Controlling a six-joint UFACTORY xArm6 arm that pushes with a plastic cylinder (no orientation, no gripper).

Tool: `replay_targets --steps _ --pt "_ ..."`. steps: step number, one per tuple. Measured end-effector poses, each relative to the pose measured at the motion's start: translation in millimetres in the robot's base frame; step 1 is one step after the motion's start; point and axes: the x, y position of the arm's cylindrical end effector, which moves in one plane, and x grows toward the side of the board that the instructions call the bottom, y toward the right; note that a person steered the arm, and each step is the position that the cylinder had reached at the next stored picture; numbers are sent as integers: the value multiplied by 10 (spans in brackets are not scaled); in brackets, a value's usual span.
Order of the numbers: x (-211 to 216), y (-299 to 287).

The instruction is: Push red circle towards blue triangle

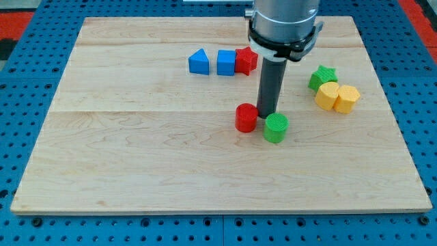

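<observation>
The red circle sits near the board's middle. The blue triangle lies toward the view's top, up and left of the red circle. My tip stands just right of the red circle, close to or touching it, and just above and left of a green circle. The rod rises from there to the arm's grey body at the view's top.
A blue cube and a red star lie in a row right of the blue triangle. A green star and two yellow blocks sit at the view's right. The wooden board lies on a blue pegboard.
</observation>
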Motion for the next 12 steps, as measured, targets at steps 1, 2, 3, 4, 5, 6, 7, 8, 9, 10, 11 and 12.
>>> replay_targets --steps 1,2,3,4,5,6,7,8,9,10,11,12 --pt "48 -327" --pt "283 -565" --pt "534 -558" --pt "542 -947" --pt "525 -1261" --pt "535 -1551" --pt "507 -1946" --pt "363 -2053" --pt "11 -2053" --pt "-173 -2043" --pt "-281 -2011" --pt "-299 -1770"
